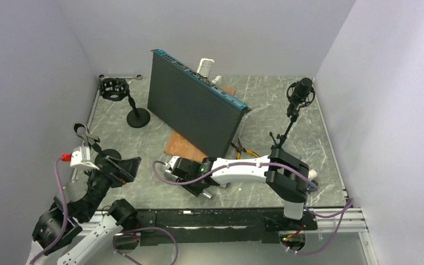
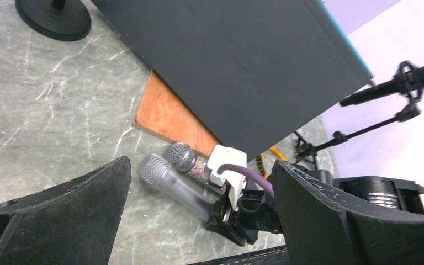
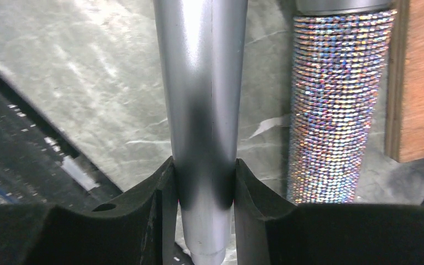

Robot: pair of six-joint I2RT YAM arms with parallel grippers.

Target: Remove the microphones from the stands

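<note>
Right tool (image 3: 204,185) low, reaching left — clamped on silver microphone (image 3: 201,83); left tool (image 2: 199,165) apart, seemingly raised.

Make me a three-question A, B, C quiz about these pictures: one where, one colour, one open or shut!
1. Where is the sparkly microphone? A) in a box B) beside the silver microphone C) on a chair
2. What colour is the microphone in the right pincer? A) red B) green C) silver
3. The left pincer is: A) open B) shut on a spoon C) shut on a microphone
Answers: 1 B, they sit side by side; 2 C, it clamps the silver handle; 3 A, its jaws stand wide apart.
</note>
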